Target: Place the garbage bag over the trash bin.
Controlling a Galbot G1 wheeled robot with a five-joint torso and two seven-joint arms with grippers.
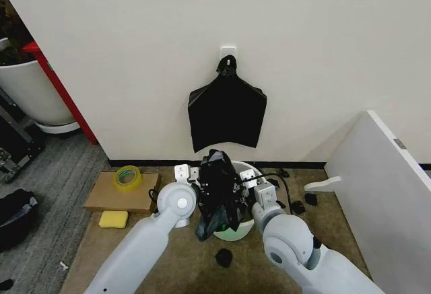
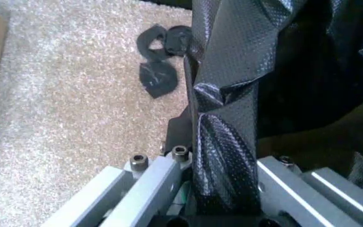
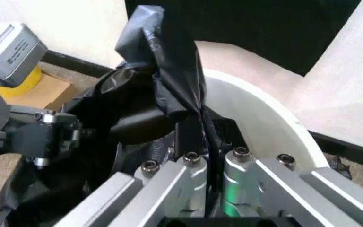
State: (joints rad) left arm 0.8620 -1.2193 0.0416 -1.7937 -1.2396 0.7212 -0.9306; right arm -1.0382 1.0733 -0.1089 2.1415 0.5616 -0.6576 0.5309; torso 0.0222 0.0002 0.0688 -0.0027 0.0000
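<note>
Status: thin glossy black plastic garbage bag is up at the mouth of the round cream-white plastic trash bin, held betw. both pincers; left gripper and right gripper each look clamped on a fold of it. Bag is bunched and partly draped outside the rim, so I judge approx. half done: mouth not yet spread round the rim. Count: 1 bag, 1 bin, 2 grippers; beyond them, 1 flat black bag bundle on wall.
</note>
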